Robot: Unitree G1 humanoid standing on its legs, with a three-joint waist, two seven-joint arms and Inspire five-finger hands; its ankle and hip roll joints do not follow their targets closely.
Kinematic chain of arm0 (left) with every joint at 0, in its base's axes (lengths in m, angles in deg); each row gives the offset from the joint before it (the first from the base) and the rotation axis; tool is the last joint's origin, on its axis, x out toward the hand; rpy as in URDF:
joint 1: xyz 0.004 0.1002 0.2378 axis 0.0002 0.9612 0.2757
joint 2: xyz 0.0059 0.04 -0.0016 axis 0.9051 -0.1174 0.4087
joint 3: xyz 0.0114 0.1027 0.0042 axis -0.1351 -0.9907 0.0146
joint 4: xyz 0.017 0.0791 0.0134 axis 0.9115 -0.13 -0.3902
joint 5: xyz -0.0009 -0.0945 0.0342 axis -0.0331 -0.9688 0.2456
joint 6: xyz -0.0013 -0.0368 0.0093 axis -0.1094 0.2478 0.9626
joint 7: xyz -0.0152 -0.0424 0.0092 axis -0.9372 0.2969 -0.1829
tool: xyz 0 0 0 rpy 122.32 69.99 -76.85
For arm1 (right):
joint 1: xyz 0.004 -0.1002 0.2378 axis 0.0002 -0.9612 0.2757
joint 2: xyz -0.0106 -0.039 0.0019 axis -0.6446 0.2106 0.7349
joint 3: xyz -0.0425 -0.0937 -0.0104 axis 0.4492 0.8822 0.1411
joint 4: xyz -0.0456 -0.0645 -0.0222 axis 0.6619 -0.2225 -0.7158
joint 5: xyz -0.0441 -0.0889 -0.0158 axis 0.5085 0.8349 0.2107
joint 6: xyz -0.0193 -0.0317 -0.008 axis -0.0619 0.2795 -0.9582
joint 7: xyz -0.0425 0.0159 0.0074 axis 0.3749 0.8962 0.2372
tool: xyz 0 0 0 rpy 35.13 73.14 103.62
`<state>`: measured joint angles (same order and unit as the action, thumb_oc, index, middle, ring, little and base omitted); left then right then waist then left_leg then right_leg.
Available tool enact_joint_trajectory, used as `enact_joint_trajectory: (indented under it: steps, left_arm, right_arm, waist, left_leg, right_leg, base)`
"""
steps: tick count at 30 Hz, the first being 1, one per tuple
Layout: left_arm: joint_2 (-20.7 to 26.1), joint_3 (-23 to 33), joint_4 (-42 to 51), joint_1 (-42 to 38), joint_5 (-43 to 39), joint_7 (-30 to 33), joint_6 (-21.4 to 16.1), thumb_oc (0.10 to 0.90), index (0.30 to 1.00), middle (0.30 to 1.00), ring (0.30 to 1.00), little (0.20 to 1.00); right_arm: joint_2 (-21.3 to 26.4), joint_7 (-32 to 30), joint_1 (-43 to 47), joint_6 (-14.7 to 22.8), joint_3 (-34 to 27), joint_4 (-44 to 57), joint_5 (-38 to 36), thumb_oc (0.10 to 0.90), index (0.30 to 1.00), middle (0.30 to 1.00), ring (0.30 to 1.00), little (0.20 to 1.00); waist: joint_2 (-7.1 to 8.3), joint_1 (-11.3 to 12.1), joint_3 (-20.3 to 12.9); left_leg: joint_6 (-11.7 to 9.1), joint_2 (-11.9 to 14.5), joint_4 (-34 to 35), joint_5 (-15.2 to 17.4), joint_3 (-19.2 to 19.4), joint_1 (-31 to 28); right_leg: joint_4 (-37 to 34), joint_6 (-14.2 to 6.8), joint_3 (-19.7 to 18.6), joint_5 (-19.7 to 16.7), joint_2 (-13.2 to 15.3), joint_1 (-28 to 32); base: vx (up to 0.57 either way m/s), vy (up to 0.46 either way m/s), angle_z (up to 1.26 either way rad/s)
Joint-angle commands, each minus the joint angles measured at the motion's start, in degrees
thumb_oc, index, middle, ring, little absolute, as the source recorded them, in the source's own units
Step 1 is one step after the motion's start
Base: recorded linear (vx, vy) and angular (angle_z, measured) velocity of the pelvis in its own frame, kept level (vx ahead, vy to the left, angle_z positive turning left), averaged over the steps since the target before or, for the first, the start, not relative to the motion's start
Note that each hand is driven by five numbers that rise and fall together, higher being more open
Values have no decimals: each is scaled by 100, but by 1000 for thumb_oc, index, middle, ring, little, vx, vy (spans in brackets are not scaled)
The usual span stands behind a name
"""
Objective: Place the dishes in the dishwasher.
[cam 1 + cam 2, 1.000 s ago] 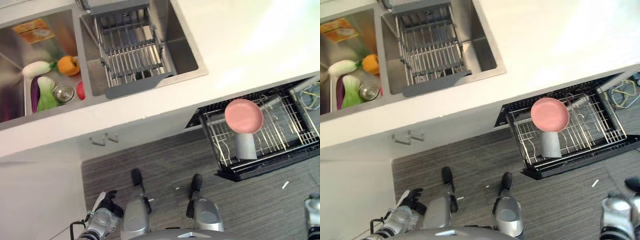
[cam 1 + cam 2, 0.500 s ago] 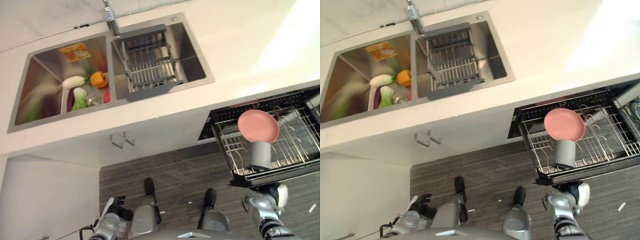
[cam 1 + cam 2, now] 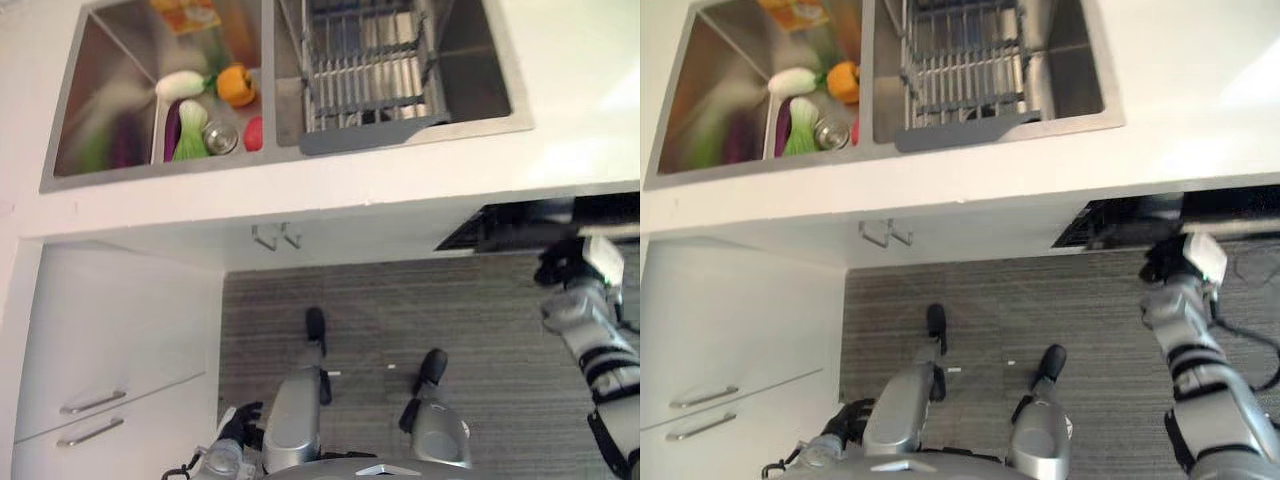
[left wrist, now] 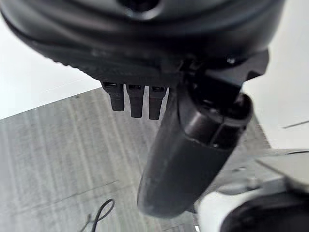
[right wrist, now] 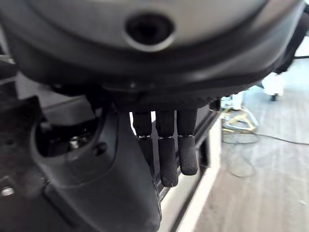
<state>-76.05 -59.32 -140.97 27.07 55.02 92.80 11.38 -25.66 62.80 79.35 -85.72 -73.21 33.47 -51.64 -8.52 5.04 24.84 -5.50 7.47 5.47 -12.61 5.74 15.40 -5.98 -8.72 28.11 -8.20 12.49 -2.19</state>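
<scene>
The dishwasher (image 3: 545,222) shows as a dark slot under the counter edge at the right, and its rack and dishes are hidden inside. My right hand (image 3: 578,266), with a white thumb cover, is against the dishwasher's front edge. In the right wrist view its fingers (image 5: 169,154) are closed at the dark front, holding nothing. My left hand (image 3: 236,428) hangs low at the left beside my body, with its fingers (image 4: 135,99) relaxed and empty over the floor.
A double sink sits in the white counter (image 3: 560,140). The right basin holds a grey drying rack (image 3: 365,70). The left basin (image 3: 105,100) holds toy vegetables, among them an orange pepper (image 3: 237,84). Cabinet handles (image 3: 278,237) and drawers (image 3: 90,415) lie at the left.
The camera has shifted. My right arm moved down to the dishwasher front. The rack with the pink plate and grey cup, pulled out before, is now back under the counter.
</scene>
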Motion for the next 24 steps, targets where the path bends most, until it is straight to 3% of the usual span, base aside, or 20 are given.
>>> enact_joint_trajectory:
  steps: [1,3,4,5,6,8,10,13,17,24]
  left_arm:
    - [244,-293,6,-279,-275,157,-3,800,900,900,900,900]
    - [244,-293,6,-279,-275,157,-3,800,900,900,900,900]
    - [241,-57,-202,-259,-501,45,36,800,900,900,900,900]
    - [241,-57,-202,-259,-501,45,36,800,900,900,900,900]
    - [221,-119,-264,-250,-444,-49,36,800,900,900,900,900]
    - [196,-148,-330,-226,-434,-148,64,800,900,900,900,900]
    - [124,35,-516,-233,-590,-244,109,800,900,900,900,900]
    - [106,168,-502,-265,-581,-221,90,800,900,900,900,900]
    - [136,488,-593,-565,47,334,205,800,900,900,900,900]
    - [197,740,-501,-630,-275,288,179,800,900,900,900,900]
  right_arm:
    - [463,-424,1444,1141,-5,893,345,400,300,300,300,300]
    - [463,-424,1444,1141,-5,893,345,400,300,300,300,300]
    - [421,-405,1399,1151,-104,1002,234,549,524,524,524,524]
    - [421,-405,1399,1151,-104,1002,234,549,524,524,524,524]
    - [322,-380,1368,1149,-145,900,146,800,900,900,900,900]
    - [223,-329,1299,1162,-179,826,69,800,900,900,900,900]
    - [-495,-193,557,1195,-442,341,-285,800,900,900,900,900]
    - [-837,-111,91,1188,-540,141,-329,800,900,900,900,900]
    - [-1632,166,-1062,1168,-604,-293,-399,800,900,900,900,900]
    - [-2220,485,-1797,1070,-732,-875,-651,800,900,900,900,900]
  waist:
    - [212,336,-168]
    - [212,336,-168]
    - [292,468,-119]
    - [292,468,-119]
    - [318,457,-133]
    - [337,446,-145]
    - [448,393,-260]
    - [525,372,-327]
    - [717,288,-458]
    - [802,137,-714]
  left_leg:
    - [-73,-122,-107,435,24,-162]
    - [-73,-122,-107,435,24,-162]
    - [-119,-119,-90,411,9,-28]
    - [-119,-119,-90,411,9,-28]
    - [-117,-118,-96,419,5,-6]
    - [-111,-118,-97,431,3,-2]
    - [-59,-103,-100,497,30,-65]
    - [-24,-98,-101,552,66,-136]
    - [20,-81,-117,658,83,-363]
    - [79,-86,-152,825,142,-727]
  right_leg:
    - [536,-258,-232,331,382,-271]
    - [536,-258,-232,331,382,-271]
    - [492,-276,-110,321,400,-261]
    - [492,-276,-110,321,400,-261]
    - [488,-279,-80,324,403,-257]
    - [492,-280,-73,327,404,-252]
    - [521,-273,-103,350,400,-229]
    - [559,-275,-120,371,402,-208]
    - [727,-263,-86,506,418,-87]
    - [816,-278,-59,617,454,185]
  base:
    - [8,-11,43]
    - [21,-31,29]
    - [42,-61,10]
    - [56,-67,7]
    - [26,0,18]
    - [37,0,26]
    - [58,-17,20]
    - [28,-6,0]
    - [45,-20,-2]
    - [75,20,-5]
